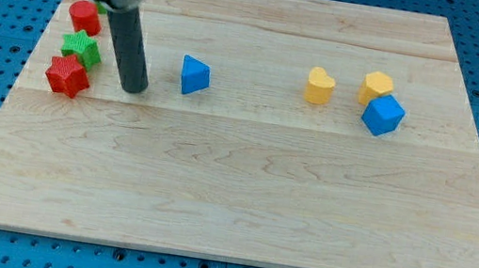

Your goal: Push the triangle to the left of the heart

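Observation:
A blue triangle block [195, 75] lies on the wooden board, left of the middle near the view's top. A yellow heart block [320, 85] lies well to its right, with a wide gap between them. My tip [134, 89] rests on the board just left of the blue triangle, a short gap away, not touching it. The dark rod rises from the tip toward the view's top left.
A red cylinder [85, 16], a green star [82, 48] and a red star [67, 76] cluster at the board's left, just left of my tip. A yellow hexagon [377, 85] and a blue cube [383, 115] lie right of the heart. The board [239, 201] sits on a blue pegboard.

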Controlling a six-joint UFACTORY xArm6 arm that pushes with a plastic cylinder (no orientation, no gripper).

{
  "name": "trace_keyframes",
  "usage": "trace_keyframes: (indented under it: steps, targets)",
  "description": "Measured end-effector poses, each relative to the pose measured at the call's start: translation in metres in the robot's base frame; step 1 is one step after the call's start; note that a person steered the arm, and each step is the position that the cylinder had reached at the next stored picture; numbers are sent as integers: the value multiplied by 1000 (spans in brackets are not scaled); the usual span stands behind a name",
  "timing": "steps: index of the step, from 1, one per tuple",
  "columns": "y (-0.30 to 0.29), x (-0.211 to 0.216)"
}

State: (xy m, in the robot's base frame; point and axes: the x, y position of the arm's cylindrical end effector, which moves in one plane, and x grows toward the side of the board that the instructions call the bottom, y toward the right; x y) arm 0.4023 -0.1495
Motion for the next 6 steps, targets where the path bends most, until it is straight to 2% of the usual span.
trace_keyframes:
  steps: [1,2,3,4,5,6]
  targets:
    - [42,-12]
    - [176,2]
    - [226,9]
    - [145,12]
    - [98,-3]
    - [154,-22]
